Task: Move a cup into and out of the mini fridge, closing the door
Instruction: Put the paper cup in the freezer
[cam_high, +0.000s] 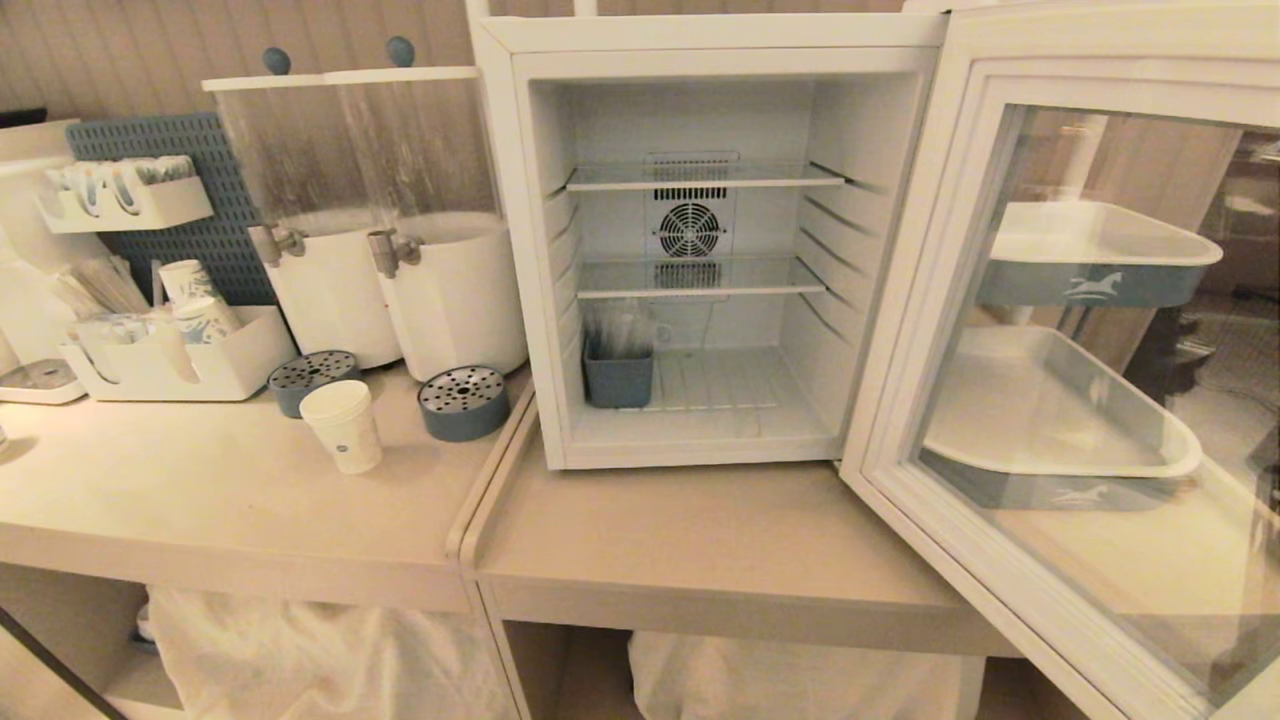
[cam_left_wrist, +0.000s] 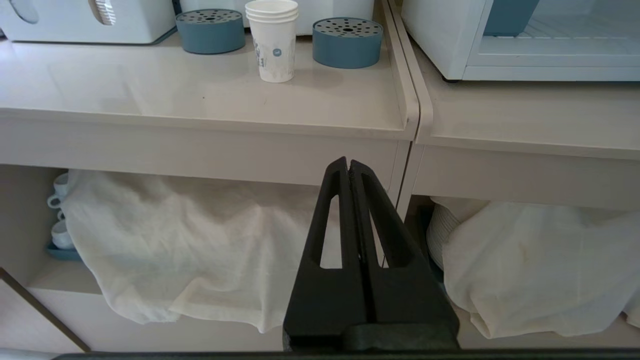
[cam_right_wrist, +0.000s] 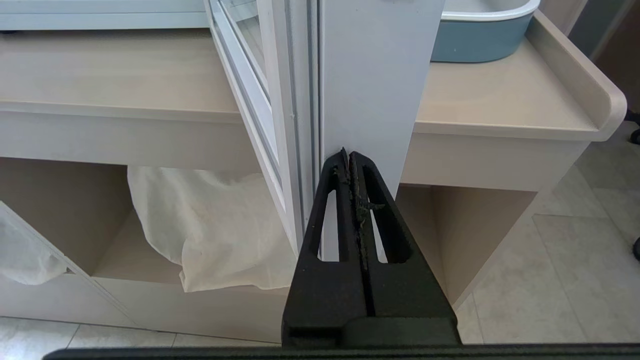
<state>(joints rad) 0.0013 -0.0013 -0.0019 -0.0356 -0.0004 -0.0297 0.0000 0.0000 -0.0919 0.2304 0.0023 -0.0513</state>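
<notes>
Currently the task is well under way, judged from the layout. The mini fridge (cam_high: 700, 250) sits on the table (cam_high: 720, 530) with its door (cam_high: 1090, 350) swung fully open toward the robot's right. The cup (cam_high: 342, 425) (a white paper cup with a layered rim) stands upright on the adjoining table surface to the left of the fridge, between two round blue drip trays (cam_high: 462, 402), well apart from the fridge opening. The lower fridge compartment holds only a small blue-grey bin (cam_high: 618, 375). The left pincer (cam_left_wrist: 348, 165) hangs below the table edge, fingers pressed together, holding nothing. The right pincer (cam_right_wrist: 348, 156) is likewise closed and empty, just in front of the door's lower edge. Remaining step: close the door.
</notes>
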